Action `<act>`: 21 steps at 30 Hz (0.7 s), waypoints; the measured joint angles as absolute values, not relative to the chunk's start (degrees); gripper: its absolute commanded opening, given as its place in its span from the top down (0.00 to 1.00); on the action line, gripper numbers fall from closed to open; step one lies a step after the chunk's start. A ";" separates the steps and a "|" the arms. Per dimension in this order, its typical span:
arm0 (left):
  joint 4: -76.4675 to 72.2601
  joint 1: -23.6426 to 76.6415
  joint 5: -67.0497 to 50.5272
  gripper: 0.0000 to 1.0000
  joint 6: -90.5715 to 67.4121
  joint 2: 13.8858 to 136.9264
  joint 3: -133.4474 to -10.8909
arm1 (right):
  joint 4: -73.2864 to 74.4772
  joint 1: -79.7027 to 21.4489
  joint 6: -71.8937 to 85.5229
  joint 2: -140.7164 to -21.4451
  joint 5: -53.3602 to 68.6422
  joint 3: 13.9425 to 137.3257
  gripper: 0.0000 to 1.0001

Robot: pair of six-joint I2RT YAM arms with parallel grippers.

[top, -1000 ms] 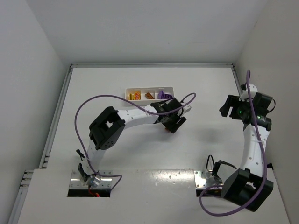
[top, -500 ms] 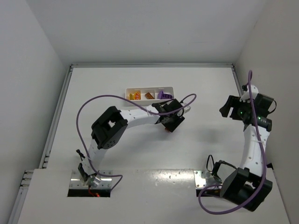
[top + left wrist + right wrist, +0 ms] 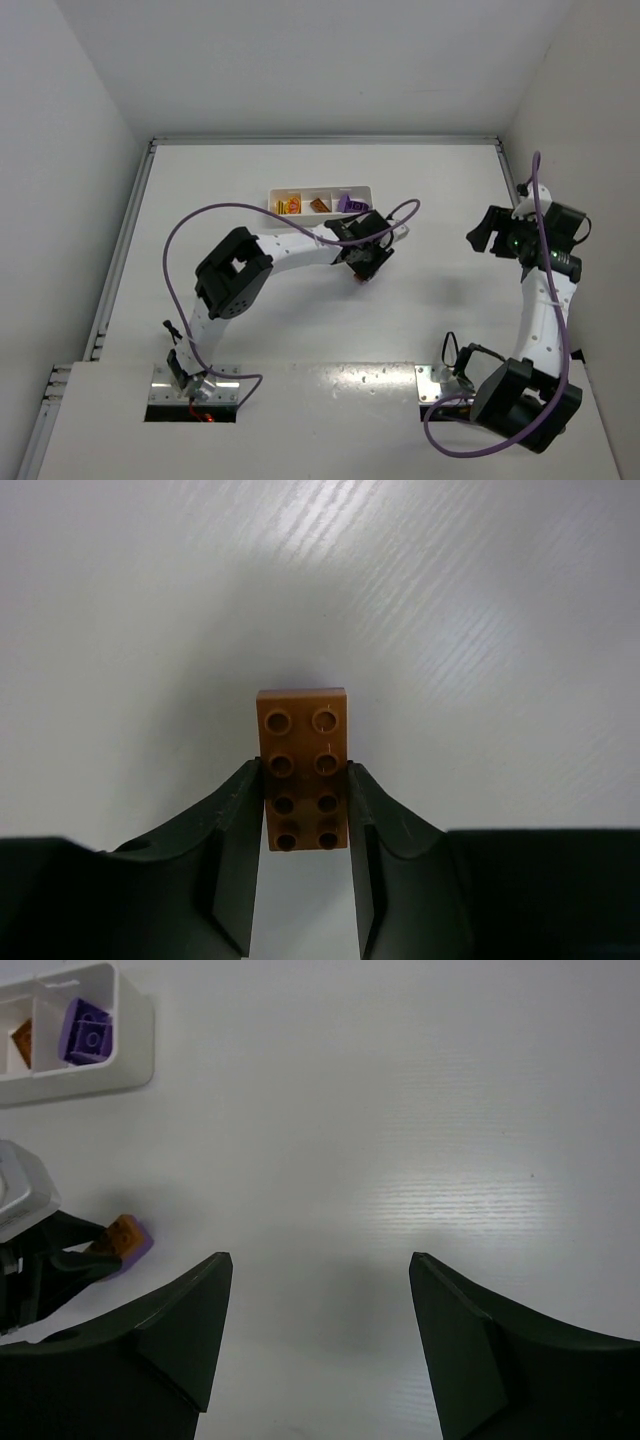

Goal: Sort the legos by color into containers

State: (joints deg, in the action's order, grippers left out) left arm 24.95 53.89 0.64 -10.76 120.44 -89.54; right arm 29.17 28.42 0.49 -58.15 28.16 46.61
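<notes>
Left wrist view: orange brick on table, long axis running straight out from L gripper, fingers pinched on its long sides at near half; bare table beyond; R gripper wide, empty, well apart.
</notes>
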 measured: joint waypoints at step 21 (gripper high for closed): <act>-24.67 28.69 -61.93 0.75 -49.63 95.79 -60.25 | 29.08 10.37 -0.99 -79.90 76.51 52.99 0.28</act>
